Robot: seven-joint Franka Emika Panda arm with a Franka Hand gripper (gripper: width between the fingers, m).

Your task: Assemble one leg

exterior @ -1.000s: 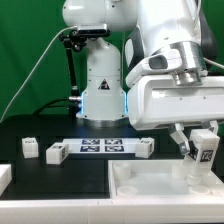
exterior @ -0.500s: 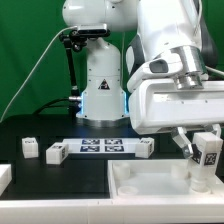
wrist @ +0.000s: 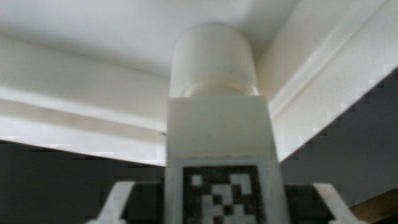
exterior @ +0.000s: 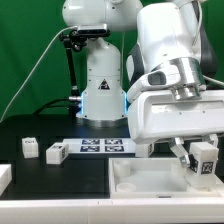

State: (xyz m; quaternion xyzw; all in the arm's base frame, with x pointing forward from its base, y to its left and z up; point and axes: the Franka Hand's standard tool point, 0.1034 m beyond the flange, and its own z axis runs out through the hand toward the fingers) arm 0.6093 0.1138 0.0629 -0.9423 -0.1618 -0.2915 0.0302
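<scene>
My gripper [exterior: 203,160] is shut on a white leg [exterior: 205,160] with a black-and-white tag on its face. It holds the leg upright over the near right corner of the large white panel [exterior: 150,185]. In the wrist view the leg [wrist: 221,130] fills the middle, its rounded end pointing into the panel's corner [wrist: 294,60], with my gripper [wrist: 221,200] closed on its tagged end. Whether the leg's end touches the panel is hidden. Three more legs lie on the table: one [exterior: 30,147] at the exterior view's left, one [exterior: 56,153] beside it, one [exterior: 145,148] by the marker board.
The marker board [exterior: 103,146] lies on the black table behind the panel. The robot's white base [exterior: 100,85] stands at the back. A white part [exterior: 4,176] shows at the exterior view's left edge.
The gripper has turned and dropped a little with the leg, bringing it lower toward the panel's right corner. The loose legs have not moved.
</scene>
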